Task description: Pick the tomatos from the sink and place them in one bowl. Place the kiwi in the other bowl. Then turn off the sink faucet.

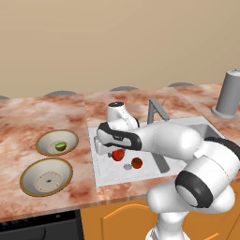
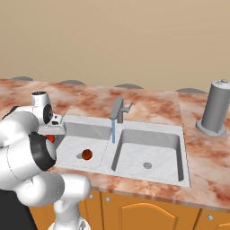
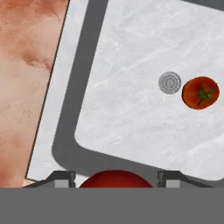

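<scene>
Your gripper hangs over the left basin of the sink, and its fingers are clenched on a tomato; in the hand view you can see that red fruit wedged between the two dark tips at the bottom edge. The second tomato lies on the basin floor, just beside the round drain. The kiwi sits in the farther bowl on the counter to the left of the sink, while the nearer bowl holds no fruit. You can see a blue stream running from the faucet in the right base view. A grey cylinder stands on the counter well to the right of the sink.
</scene>
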Robot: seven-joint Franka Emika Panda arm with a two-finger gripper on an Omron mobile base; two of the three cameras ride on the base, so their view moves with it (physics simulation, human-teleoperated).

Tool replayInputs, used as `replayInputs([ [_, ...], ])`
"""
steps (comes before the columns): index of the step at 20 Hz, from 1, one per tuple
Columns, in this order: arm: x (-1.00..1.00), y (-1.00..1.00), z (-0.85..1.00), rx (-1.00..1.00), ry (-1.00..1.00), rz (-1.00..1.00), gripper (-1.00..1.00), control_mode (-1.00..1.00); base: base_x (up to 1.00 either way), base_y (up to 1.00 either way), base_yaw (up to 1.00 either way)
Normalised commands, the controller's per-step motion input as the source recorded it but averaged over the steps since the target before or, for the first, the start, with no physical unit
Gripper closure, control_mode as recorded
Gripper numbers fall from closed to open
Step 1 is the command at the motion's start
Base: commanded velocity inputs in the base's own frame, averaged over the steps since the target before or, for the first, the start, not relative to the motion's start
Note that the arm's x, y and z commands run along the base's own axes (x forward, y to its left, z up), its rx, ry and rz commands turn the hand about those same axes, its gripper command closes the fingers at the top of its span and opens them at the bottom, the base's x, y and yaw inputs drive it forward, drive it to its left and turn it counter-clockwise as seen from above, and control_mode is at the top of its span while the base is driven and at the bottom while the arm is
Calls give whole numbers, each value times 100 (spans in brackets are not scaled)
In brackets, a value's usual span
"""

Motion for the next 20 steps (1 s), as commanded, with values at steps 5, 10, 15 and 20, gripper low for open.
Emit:
replayInputs([
  [5,-44,55,50,0,8,2,100,-100,0,0,0],
  [10,-28,70,25,0,11,6,100,-100,0,0,0],
  [15,-15,77,3,0,12,9,100,-100,0,0,0],
  [20,-9,79,0,0,9,9,100,-100,0,0,0],
])
